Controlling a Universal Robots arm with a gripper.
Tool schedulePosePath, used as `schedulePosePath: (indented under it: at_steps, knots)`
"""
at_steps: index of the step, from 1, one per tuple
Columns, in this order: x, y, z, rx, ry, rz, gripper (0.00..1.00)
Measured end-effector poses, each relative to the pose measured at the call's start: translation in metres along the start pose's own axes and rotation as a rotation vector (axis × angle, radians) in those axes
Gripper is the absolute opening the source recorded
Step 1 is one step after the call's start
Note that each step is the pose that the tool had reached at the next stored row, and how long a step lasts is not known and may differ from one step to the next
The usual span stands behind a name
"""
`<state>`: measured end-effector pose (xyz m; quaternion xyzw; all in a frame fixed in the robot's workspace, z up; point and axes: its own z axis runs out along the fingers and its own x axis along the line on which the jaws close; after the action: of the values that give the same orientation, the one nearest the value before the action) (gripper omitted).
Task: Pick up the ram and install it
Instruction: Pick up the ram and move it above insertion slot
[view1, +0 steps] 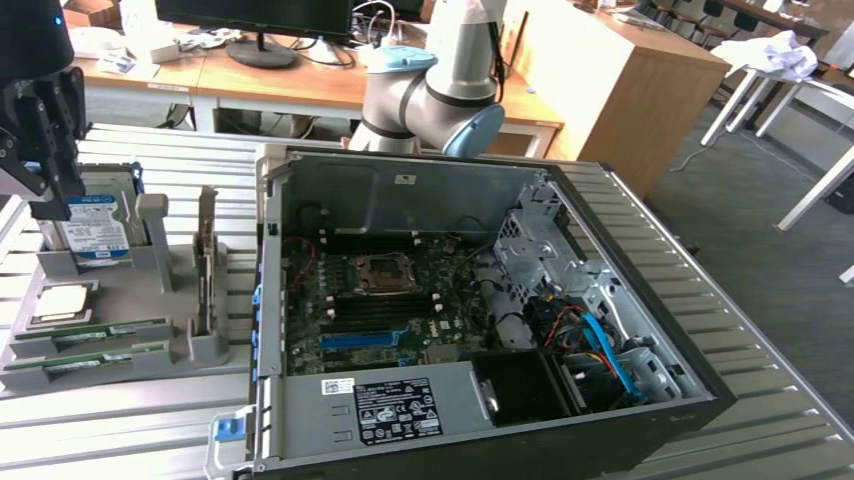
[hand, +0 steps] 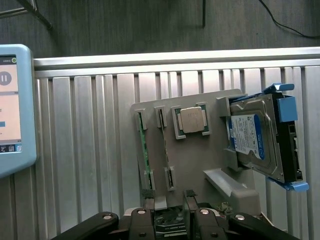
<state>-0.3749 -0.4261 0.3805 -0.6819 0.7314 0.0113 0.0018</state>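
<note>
The ram, a thin green stick, sits on edge in the outermost slot of a gray holder. In the exterior view a 2nd green stick lies in the slot just beside it. Next along the holder comes a square silver processor in its own recess. At the far end a hard drive with a blue-white label stands upright in a blue-clipped bracket.

The tool hangs over the ram end of the holder, well above the ram. Its 2 dark fingers stand apart, open, and grip nothing that I can see. The arm, gray with light blue joint caps, rises behind the computer case. Its wrist end comes down at the exterior view's left edge.

The case lies open on its side at the exterior view's right of the holder, with the motherboard facing up. Holder and case both rest on a surface of ribbed metal slats. In the wrist view a blue-framed screen stands by the surface's edge. Behind the surface are wooden desks carrying a monitor, with a wooden cabinet beside them. The floor is dark gray.
</note>
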Motion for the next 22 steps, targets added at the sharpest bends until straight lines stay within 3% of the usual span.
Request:
schedulePosePath:
  at_steps: [22]
  knots:
    - [0.0002, -0.0001, 0.0055, 0.0000, 0.0000, 0.000, 0.36]
